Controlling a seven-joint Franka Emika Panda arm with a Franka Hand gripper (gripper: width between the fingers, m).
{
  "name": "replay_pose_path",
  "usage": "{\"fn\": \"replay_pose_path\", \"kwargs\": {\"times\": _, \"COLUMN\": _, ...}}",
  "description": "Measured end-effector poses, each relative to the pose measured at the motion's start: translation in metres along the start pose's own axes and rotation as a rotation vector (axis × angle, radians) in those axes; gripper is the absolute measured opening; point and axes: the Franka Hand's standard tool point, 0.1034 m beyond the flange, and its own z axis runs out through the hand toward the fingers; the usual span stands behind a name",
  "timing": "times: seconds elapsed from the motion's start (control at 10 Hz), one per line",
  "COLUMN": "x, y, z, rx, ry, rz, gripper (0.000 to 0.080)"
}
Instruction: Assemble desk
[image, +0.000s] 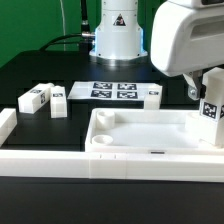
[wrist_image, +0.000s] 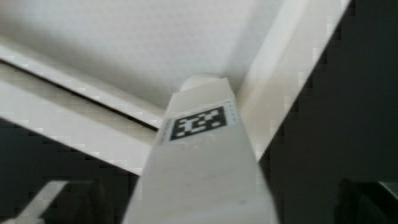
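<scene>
The white desk top (image: 150, 135) lies tray-side up near the front, with a round socket (image: 102, 142) at its near corner. One tag-marked leg (image: 211, 108) stands upright at the top's end on the exterior view's right. My gripper (image: 205, 98) hangs over that leg. In the wrist view the leg (wrist_image: 201, 150) runs up between my jaws toward the desk top's rim (wrist_image: 267, 70). My gripper (wrist_image: 210, 208) is open, with dark gaps on both sides of the leg. Whether the leg sits in a socket is hidden. Two loose legs (image: 35, 97) (image: 58, 100) lie at the left. A third (image: 150, 95) lies behind the top.
The marker board (image: 113, 91) lies flat behind the desk top, in front of the robot's base (image: 118, 40). A long white rail (image: 60, 165) runs along the front edge, and a short white block (image: 6, 125) stands at the far left. The table is black.
</scene>
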Motion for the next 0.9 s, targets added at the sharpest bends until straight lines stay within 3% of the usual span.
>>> {"fn": "replay_pose_path", "kwargs": {"times": 0.3, "x": -0.0013, "y": 0.0028, "z": 0.0005, "rx": -0.002, "ry": -0.002, "rz": -0.142, "gripper": 0.0649}}
{"fn": "replay_pose_path", "kwargs": {"times": 0.5, "x": -0.0012, "y": 0.0026, "z": 0.0005, "rx": -0.002, "ry": -0.002, "rz": -0.142, "gripper": 0.0377}}
{"fn": "replay_pose_path", "kwargs": {"times": 0.6, "x": -0.0013, "y": 0.0026, "z": 0.0005, "rx": -0.002, "ry": -0.002, "rz": -0.142, "gripper": 0.0288}}
{"fn": "replay_pose_path", "kwargs": {"times": 0.9, "x": -0.0012, "y": 0.0024, "z": 0.0006, "rx": -0.001, "ry": -0.002, "rz": -0.12, "gripper": 0.0288}}
